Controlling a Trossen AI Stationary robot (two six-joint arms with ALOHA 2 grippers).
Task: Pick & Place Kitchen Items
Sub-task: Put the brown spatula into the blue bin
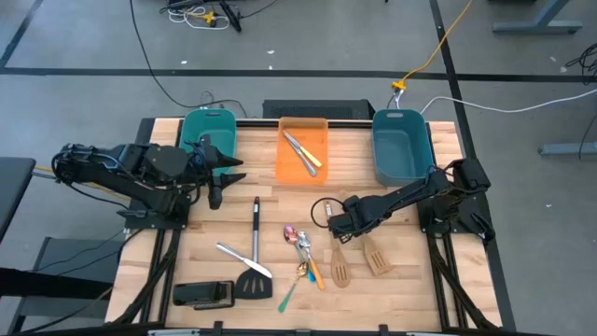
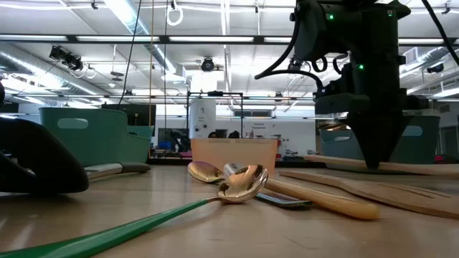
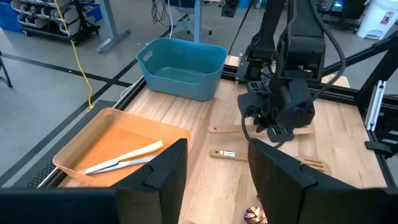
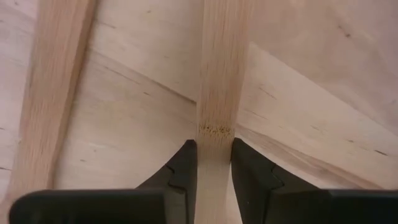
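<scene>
Two slotted light-wood spatulas (image 1: 340,269) (image 1: 377,257) lie at the table's near right, heads toward the near edge. My right gripper (image 1: 334,224) points down over their handles and is shut on one spatula handle (image 4: 215,93); the other handle (image 4: 56,93) lies beside it. Several spoons (image 1: 300,241) lie left of them, and a black spatula with a steel handle (image 1: 254,252) and a silver knife (image 1: 241,258) farther left. My left gripper (image 1: 216,182) hangs open above the table's far left, touching nothing. My right gripper pinches the wooden spatula's handle around its middle between its two fingers (image 4: 184,163). The fingers come from above, pointing down, and lie across the handle. In the low view the spatula (image 2: 409,168) runs about level just over the tabletop; whether its head is off the table cannot be told.
An orange bin (image 1: 322,173) holding light-handled knives (image 1: 304,153) stands at the far middle, between two teal bins (image 1: 207,131) (image 1: 401,147). A flat black block (image 1: 203,295) sits near the front left edge. A green-handled spoon (image 1: 288,295) lies toward the near edge.
</scene>
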